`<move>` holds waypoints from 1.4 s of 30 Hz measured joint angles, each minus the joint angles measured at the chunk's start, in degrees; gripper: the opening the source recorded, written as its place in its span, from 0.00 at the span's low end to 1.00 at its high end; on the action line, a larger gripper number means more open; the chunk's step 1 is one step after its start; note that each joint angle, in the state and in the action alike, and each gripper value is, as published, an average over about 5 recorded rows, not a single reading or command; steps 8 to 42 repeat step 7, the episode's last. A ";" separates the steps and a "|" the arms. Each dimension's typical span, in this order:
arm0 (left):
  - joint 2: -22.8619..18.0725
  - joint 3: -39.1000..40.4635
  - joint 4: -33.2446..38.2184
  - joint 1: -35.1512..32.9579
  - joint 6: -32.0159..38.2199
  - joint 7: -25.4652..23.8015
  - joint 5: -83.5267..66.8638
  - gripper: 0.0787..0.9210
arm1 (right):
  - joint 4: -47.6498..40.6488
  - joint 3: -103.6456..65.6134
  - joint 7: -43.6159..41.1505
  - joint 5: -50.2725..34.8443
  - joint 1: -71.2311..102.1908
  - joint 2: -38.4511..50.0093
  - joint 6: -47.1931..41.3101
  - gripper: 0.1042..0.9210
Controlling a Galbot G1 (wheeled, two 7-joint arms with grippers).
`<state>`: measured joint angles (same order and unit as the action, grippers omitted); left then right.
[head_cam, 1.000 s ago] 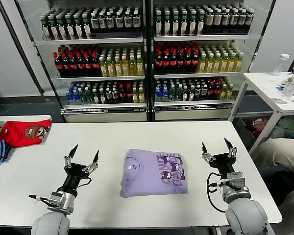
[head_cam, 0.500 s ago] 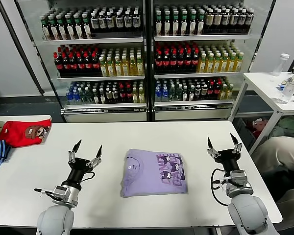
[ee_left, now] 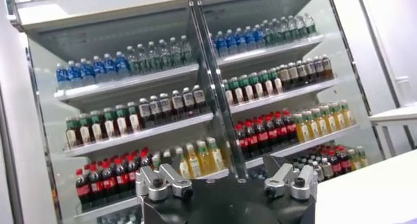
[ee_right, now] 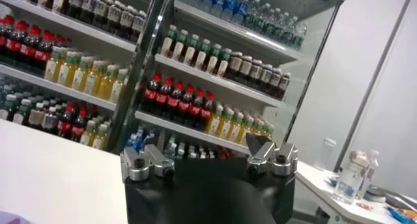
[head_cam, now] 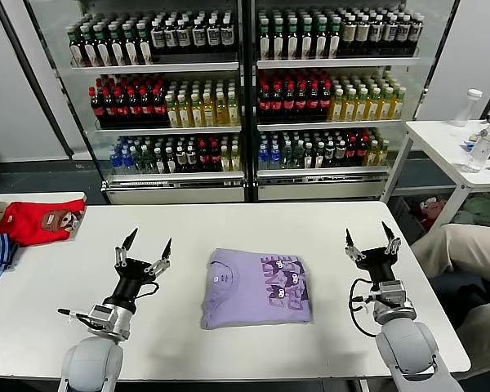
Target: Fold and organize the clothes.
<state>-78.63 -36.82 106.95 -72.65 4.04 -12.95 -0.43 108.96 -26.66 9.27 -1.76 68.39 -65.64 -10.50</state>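
- Lavender T-shirt [head_cam: 256,287]: we find it folded at the desk [head_cam: 327,229] centre, print partly tucked under.
- Left hand [head_cam: 144,252], right hand [head_cam: 368,242]: both released, flanking it, holding nothing.
- Red garment [head_cam: 41,220]: lying on the left part of the desk.

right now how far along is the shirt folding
Done: the lavender T-shirt lies folded into a neat rectangle mid-table, cat print up. In hand: nothing; the left pincer and right pincer stand open and empty on either side of it. Left: perhaps moving it beside the red garment at the table's left edge.

T-shirt [head_cam: 256,287] lettering and bottle labels unreadable
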 measured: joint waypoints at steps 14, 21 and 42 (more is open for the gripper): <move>-0.02 0.83 -0.05 0.70 -1.29 0.28 0.60 0.88 | -1.08 0.15 -0.18 0.04 -0.76 0.41 0.19 0.88; -0.02 0.83 -0.05 0.70 -1.29 0.28 0.60 0.88 | -1.08 0.15 -0.18 0.04 -0.76 0.41 0.19 0.88; -0.02 0.83 -0.05 0.70 -1.29 0.28 0.60 0.88 | -1.08 0.15 -0.18 0.04 -0.76 0.41 0.19 0.88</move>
